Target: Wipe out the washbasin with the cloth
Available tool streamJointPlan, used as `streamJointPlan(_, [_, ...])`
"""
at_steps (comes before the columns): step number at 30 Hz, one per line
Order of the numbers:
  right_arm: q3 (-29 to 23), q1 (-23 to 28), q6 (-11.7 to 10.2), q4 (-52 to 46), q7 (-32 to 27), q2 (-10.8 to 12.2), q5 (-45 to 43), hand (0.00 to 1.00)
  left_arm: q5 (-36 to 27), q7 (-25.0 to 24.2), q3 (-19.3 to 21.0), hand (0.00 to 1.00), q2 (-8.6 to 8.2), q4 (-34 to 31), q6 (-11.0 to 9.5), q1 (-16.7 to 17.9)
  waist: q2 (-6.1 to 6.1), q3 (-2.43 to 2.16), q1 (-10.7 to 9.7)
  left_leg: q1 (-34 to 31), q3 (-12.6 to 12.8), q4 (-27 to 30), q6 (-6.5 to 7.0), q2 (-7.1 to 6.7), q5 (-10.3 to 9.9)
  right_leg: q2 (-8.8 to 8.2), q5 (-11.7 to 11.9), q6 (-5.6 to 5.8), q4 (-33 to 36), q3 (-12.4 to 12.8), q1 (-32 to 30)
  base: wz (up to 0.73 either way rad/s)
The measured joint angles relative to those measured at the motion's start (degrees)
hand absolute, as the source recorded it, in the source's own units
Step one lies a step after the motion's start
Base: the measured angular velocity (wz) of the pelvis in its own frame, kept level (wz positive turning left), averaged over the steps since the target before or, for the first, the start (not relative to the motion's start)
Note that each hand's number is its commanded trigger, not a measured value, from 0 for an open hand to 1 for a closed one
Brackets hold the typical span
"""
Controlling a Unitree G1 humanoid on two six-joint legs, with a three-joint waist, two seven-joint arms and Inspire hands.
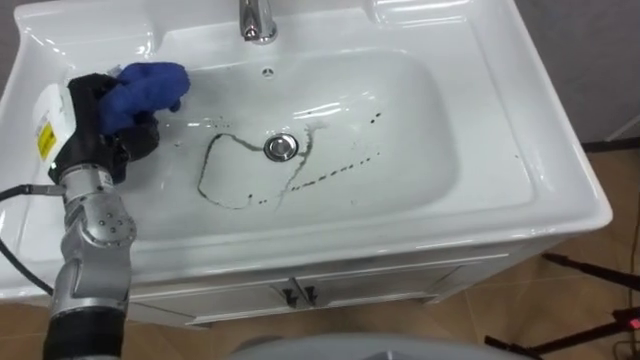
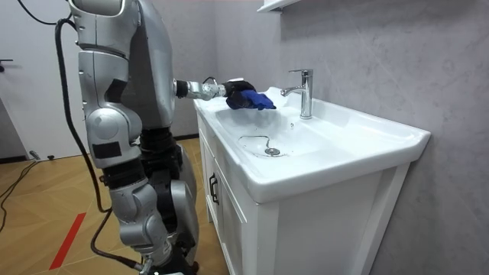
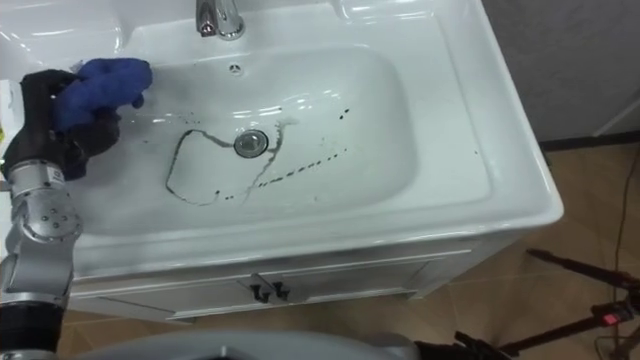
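I reckon the trick is to get the bunched blue cloth (image 1: 150,85) down flat in the white ceramic basin (image 1: 440,110) and drag it firmly across the dark scribbled marks (image 1: 228,195) round the metal drain (image 1: 281,148), pressing rather than skimming. Right now the left hand (image 1: 100,120) has its fingers curled round the cloth at the basin's left edge, with the forearm reaching in from the front left corner.

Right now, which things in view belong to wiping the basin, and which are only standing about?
For the job:
- white ceramic basin
- dark dirt lines around its metal drain
- crumpled blue cloth, gripped by the left hand

Only standing about:
- chrome tap
- white cabinet with dark door handles
- black stand legs on the wooden floor
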Motion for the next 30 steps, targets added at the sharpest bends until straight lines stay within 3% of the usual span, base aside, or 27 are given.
streamJointPlan(5, [0.0,0.0,-0.1,0.0,-0.1,0.1,0.0,0.0,0.6,1.1,-0.2,1.0,0.01,-1.0,-1.3,0.0,-0.21,-0.1,-0.3,0.2,0.6,-0.1,0.0,0.03,0.0,0.06,0.0,-0.02,-0.1,0.5,0.1,-0.04])
streamJointPlan(11, [0.0,0.0,-0.7,0.1,-0.5,0.5,0.0,0.0,2.0,1.7,-4.1,1.0,0.01,0.3,-1.3,0.1,-0.14,-0.05,-0.4,0.0,0.6,-0.1,0.0,0.1,0.0,0.12,0.1,-0.12,-0.2,0.5,0.0,0.0])
streamJointPlan(18, [-0.1,-0.1,-0.8,-0.4,0.1,0.3,0.0,0.0,10.9,-1.3,-7.1,1.0,0.03,2.8,-1.2,2.6,0.44,-0.1,-0.4,0.1,1.0,-0.1,-0.01,0.45,0.0,0.32,0.5,-0.32,-0.2,0.8,-0.3,-0.05])
streamJointPlan(21, [-0.6,0.0,-0.7,0.0,0.2,0.0,0.1,0.0,13.8,-2.4,-7.2,1.0,0.08,6.7,-0.6,2.9,0.89,-0.31,-0.4,0.4,1.4,-0.1,-0.07,0.79,0.0,0.37,0.6,-0.42,-0.2,0.9,-0.2,-0.06])
streamJointPlan(24, [-0.6,-0.1,-0.6,0.0,-0.4,-0.3,0.1,0.0,18.1,-5.3,-7.6,1.0,0.33,12.1,1.4,2.9,1.39,-0.32,-1.3,0.6,1.8,-0.1,-0.12,0.83,0.1,0.43,0.7,-0.44,0.0,1.0,-0.1,-0.02])
streamJointPlan(27, [-0.5,-0.2,-0.2,-0.2,-1.1,-0.8,0.0,0.0,19.8,-5.7,-7.7,1.0,0.5,13.5,1.8,2.8,1.73,-0.22,-1.7,0.4,2.4,-0.1,-0.16,0.98,0.1,0.27,0.6,-0.52,0.6,2.0,-0.8,-0.08])
streamJointPlan(30, [-0.5,-0.4,0.3,-0.3,-1.1,-1.2,0.0,0.0,21.2,-6.9,-8.5,1.0,0.54,13.8,3.5,2.3,2.0,-0.24,-2.0,0.1,2.9,0.0,-0.18,1.01,0.1,0.16,0.4,-0.68,0.9,2.3,-1.5,-0.08])
